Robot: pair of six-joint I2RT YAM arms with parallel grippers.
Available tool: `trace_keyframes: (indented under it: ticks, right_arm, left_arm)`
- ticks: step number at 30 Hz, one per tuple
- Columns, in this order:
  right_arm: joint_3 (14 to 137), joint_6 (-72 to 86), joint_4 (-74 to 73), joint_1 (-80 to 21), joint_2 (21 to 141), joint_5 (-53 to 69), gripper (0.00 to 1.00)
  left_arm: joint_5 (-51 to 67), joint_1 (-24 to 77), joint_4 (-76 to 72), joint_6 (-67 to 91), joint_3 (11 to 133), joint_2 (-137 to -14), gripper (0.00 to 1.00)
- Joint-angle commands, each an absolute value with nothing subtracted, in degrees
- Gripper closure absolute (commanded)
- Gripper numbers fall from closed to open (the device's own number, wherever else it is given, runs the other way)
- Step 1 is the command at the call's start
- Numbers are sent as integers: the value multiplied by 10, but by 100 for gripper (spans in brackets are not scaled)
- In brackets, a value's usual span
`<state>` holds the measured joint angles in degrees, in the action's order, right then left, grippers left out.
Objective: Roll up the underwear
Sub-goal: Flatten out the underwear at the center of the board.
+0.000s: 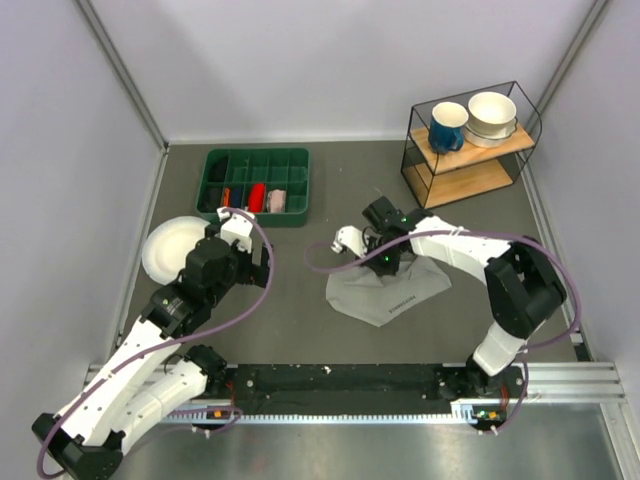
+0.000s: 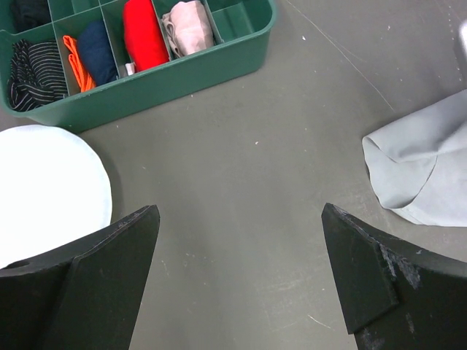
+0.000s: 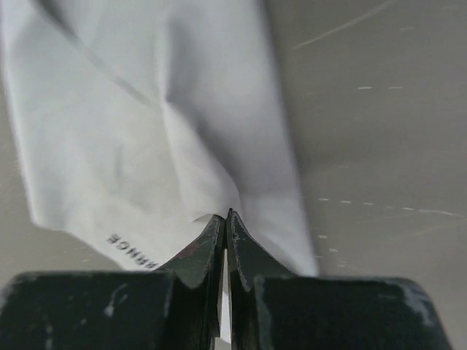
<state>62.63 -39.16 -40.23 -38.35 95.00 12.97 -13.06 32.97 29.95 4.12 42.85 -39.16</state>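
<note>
The light grey underwear point(image 1: 392, 290) lies rumpled on the dark table right of centre, with dark lettering on its band. My right gripper point(image 1: 385, 262) is above its far edge. In the right wrist view it point(image 3: 226, 216) is shut on a fold of the underwear point(image 3: 146, 131), which hangs from the fingertips. My left gripper point(image 1: 240, 262) is open and empty over bare table, left of the garment. In the left wrist view it point(image 2: 239, 219) has its jaws wide apart, and the underwear's edge point(image 2: 423, 171) shows at the right.
A green tray point(image 1: 256, 183) with rolled red, pink, dark and striped cloths stands at the back left. A white plate point(image 1: 170, 248) lies left of my left arm. A wire shelf point(image 1: 470, 150) with a blue mug and white bowls stands at the back right.
</note>
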Motion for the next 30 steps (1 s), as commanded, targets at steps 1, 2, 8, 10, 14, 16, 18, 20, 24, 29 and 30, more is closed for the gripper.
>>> trace_keyframes:
  ticks: [1, 2, 8, 10, 14, 16, 18, 20, 24, 29, 30]
  right_arm:
    - [712, -380, -396, -348, 979, 73, 100]
    - [746, -376, -390, -332, 992, 32, 100]
    - [864, -359, -348, -287, 1087, -90, 70]
    - [863, -365, -349, -285, 1072, -85, 60]
    - [809, -373, -362, -286, 998, -14, 50]
    - [785, -395, -394, -286, 942, 113, 49]
    - [742, -457, -466, -290, 909, 223, 49]
    - [669, -495, -491, -302, 856, 345, 50]
    - [557, -579, -463, -384, 795, 398, 50]
    - [528, -500, -370, -507, 812, 270, 52]
    - [536, -487, -367, -514, 838, 259, 53]
  left_arm:
    - [-126, 328, 281, 32, 425, -390, 1]
    - [-124, 328, 279, 32, 425, -392, 1]
    - [-85, 328, 280, 32, 426, -408, 1]
    - [-75, 328, 280, 33, 425, -410, 1]
    - [-57, 328, 275, 35, 425, -417, 1]
    - [-48, 328, 275, 37, 425, -424, 1]
    - [-47, 328, 274, 39, 426, -428, 1]
    - [-53, 327, 276, 40, 428, -431, 1]
    - [-98, 326, 290, 50, 432, -423, 1]
    - [-134, 326, 294, 54, 431, -396, 1]
    - [-134, 326, 294, 55, 427, -390, 1]
